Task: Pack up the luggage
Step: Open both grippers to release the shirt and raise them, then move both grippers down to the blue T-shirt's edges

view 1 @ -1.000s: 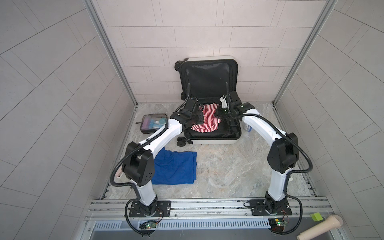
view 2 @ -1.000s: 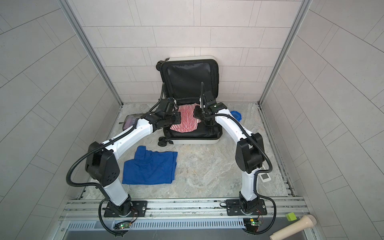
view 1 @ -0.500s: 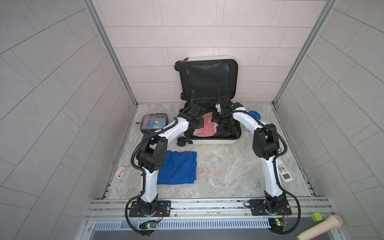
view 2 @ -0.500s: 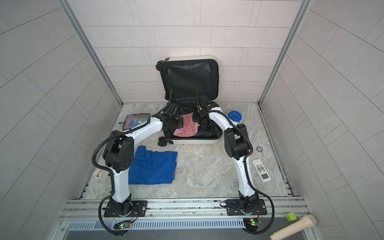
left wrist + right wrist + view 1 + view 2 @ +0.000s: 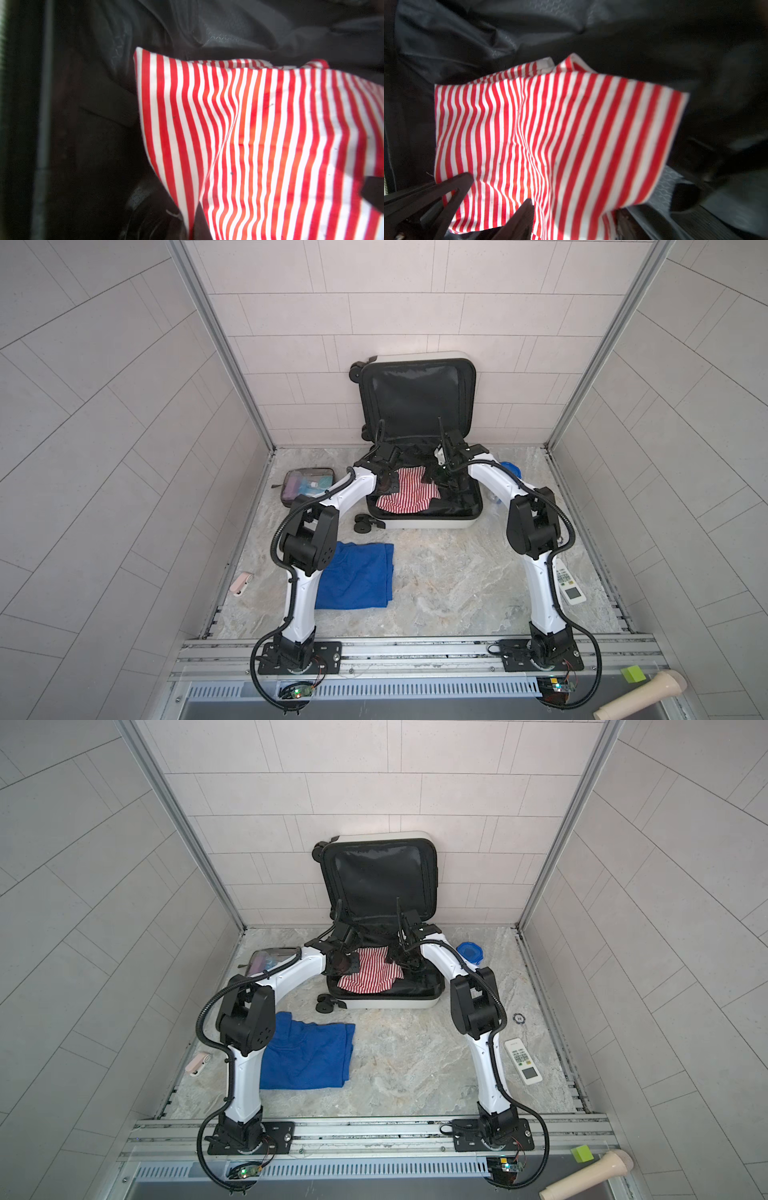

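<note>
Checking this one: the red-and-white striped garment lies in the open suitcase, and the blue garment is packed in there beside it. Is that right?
Not quite. The striped garment does lie in the open suitcase, but the blue garment is not packed: it lies outside, on the marble surface in front of the suitcase. Both top views show this.

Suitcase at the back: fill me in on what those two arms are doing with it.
Both arms reach into the open luggage, lid propped against the wall. A red-and-white striped cloth lies in its lower half. The left tool seems shut on the cloth's edge; the right tool is open above it. A blue cloth and a clear pouch lie outside on the floor.
</note>
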`<control>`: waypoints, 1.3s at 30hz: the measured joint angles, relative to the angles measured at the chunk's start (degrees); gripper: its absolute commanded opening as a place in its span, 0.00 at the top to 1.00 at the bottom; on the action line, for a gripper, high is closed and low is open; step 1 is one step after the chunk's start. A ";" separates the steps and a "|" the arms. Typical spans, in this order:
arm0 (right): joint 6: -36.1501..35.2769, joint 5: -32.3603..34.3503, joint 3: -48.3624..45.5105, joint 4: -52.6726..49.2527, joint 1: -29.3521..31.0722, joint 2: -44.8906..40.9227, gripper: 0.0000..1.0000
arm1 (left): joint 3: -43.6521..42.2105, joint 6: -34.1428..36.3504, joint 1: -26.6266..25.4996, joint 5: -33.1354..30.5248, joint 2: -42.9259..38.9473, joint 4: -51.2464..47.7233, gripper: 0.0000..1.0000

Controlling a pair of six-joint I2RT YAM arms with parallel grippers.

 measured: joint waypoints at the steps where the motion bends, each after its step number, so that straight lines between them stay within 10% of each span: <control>1: -0.20 0.61 0.00 -0.52 -0.24 -0.70 0.35 | 0.00 -0.09 0.02 -0.09 0.13 -0.39 1.00; 11: -2.14 5.33 0.00 -4.04 -2.25 -8.96 0.33 | 0.00 -1.07 0.13 -0.70 0.28 -1.27 0.98; 17: -2.99 6.23 -2.82 -4.66 -2.25 -13.18 0.33 | 0.00 -0.83 0.31 -1.18 0.28 -2.78 0.52; 39: -3.85 1.55 -33.88 5.29 2.27 -39.32 0.31 | -4.33 3.32 -0.13 3.10 -24.59 2.95 0.50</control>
